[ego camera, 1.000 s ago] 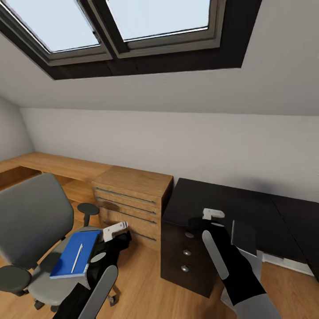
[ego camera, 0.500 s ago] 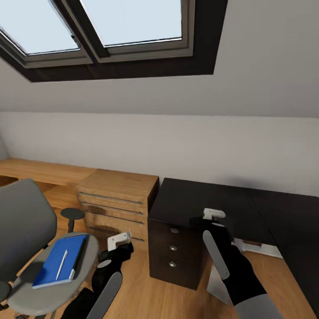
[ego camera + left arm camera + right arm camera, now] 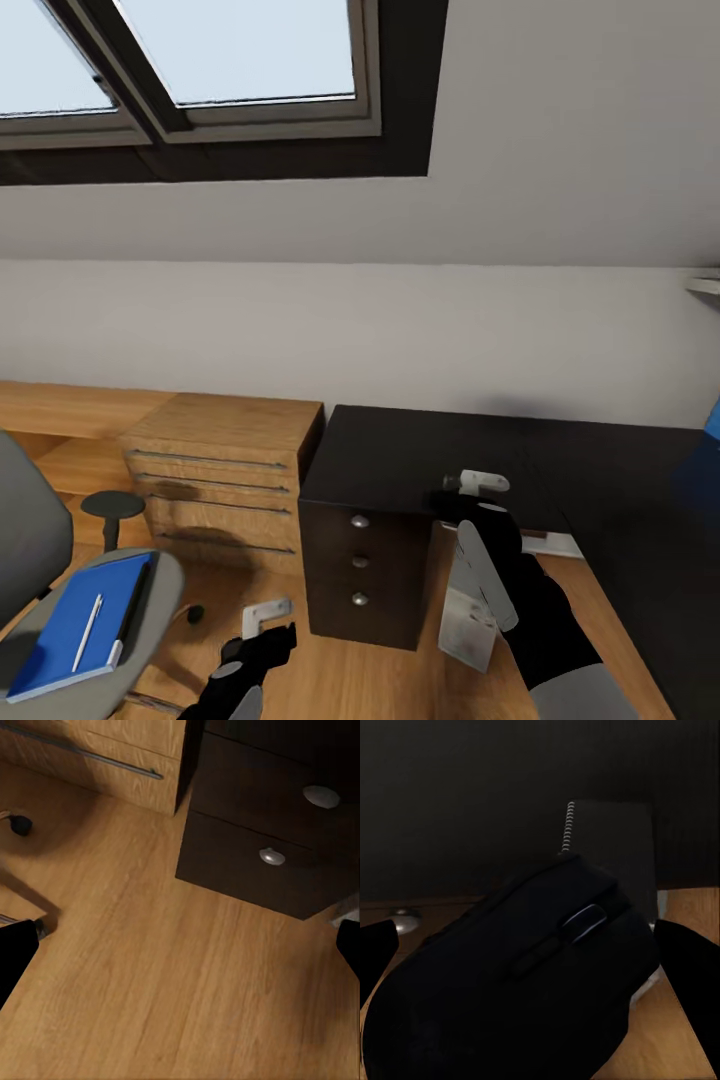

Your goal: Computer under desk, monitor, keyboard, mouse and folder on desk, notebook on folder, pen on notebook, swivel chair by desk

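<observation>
Between the right gripper's [image 3: 529, 967] fingers sits the mouse [image 3: 521, 975].

swivel chair [image 3: 40, 560] cut off at frame edge, folder [image 3: 75, 625] wholly in view

Sloped white wall [image 3: 560, 130] w/ skylight [image 3: 240, 50], wood floor [image 3: 172, 982], light-wood cabinet [image 3: 225, 470].

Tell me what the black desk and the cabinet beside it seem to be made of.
The desk looks like black board with a smooth, slightly glossy finish: no grain shows, and its drawers carry round silver knobs. The cabinet looks like light wood or wood veneer with a matte finish, since brown grain lines show; its thin handles look metallic.
</observation>
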Robot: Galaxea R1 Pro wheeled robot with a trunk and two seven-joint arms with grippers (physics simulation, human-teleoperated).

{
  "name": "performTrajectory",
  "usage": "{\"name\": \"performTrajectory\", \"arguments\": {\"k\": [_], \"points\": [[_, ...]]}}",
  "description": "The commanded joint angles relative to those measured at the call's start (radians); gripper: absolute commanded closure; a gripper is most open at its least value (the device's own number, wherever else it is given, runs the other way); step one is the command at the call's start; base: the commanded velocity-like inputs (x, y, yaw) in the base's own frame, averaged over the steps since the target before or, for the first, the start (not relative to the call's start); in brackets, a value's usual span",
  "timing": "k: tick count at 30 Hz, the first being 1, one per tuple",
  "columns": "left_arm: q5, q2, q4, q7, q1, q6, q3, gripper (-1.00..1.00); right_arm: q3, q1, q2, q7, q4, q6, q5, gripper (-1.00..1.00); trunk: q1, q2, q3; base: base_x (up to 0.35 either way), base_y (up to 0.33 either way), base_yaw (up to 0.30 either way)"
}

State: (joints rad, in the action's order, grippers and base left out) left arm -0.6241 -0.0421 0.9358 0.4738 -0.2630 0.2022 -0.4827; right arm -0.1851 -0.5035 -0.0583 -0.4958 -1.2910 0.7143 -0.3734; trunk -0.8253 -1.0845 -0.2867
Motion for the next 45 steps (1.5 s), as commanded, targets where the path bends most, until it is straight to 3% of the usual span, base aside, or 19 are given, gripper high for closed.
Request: {"name": "performTrajectory", "arguments": {"k": [1, 7, 9, 10, 11, 37, 40, 45], "points": [[-0.005, -0.002, -0.019, 0.001, -0.001, -0.023, -0.019, -1.00, -0.002, -0.001, 0.000, -0.013, -0.001, 0.002, -0.010, 1.00, 0.000, -0.001, -0.001, 0.000, 0.000, -0.170], [-0.004, -0.006, -0.170, -0.009, -0.001, -0.071, -0.051, -1.00, 0.000, -0.001, 0.000, -0.026, -0.002, 0.000, -0.007, 1.00, 0.000, -0.001, -0.001, 0.000, 0.000, -0.039], [-0.004, -0.005, -0.185, -0.009, -0.001, -0.080, -0.052, -1.00, 0.000, -0.001, 0.000, -0.026, -0.001, -0.001, -0.007, 1.00, 0.000, -0.001, -0.001, 0.000, 0.000, -0.001], [-0.004, -0.005, -0.191, -0.010, -0.001, -0.094, -0.052, -1.00, 0.000, -0.001, 0.000, -0.026, -0.001, -0.002, -0.007, 1.00, 0.000, -0.001, -0.001, 0.000, 0.000, 0.000], [-0.005, -0.003, -0.223, -0.009, -0.001, -0.167, -0.068, -1.00, 0.001, -0.001, 0.000, -0.025, -0.002, -0.004, -0.007, 1.00, 0.000, -0.001, -0.001, 0.000, 0.000, -0.089], [-0.006, -0.003, -0.229, -0.008, -0.001, -0.176, -0.074, -1.00, -0.003, -0.001, 0.011, -0.021, -0.001, 0.000, -0.009, 1.00, 0.000, -0.001, -0.001, 0.000, 0.000, -0.261], [-0.006, -0.003, -0.229, -0.008, -0.001, -0.176, -0.074, -1.00, -0.020, -0.001, 0.039, -0.017, -0.002, 0.004, -0.012, 1.00, 0.000, -0.001, -0.001, 0.000, 0.000, -0.280], [-0.006, -0.004, -0.229, -0.008, -0.001, -0.176, -0.074, -1.00, -0.052, -0.001, 0.044, -0.006, -0.002, 0.018, -0.015, 1.00, 0.000, -0.001, -0.001, 0.000, 0.000, -0.221]]}}
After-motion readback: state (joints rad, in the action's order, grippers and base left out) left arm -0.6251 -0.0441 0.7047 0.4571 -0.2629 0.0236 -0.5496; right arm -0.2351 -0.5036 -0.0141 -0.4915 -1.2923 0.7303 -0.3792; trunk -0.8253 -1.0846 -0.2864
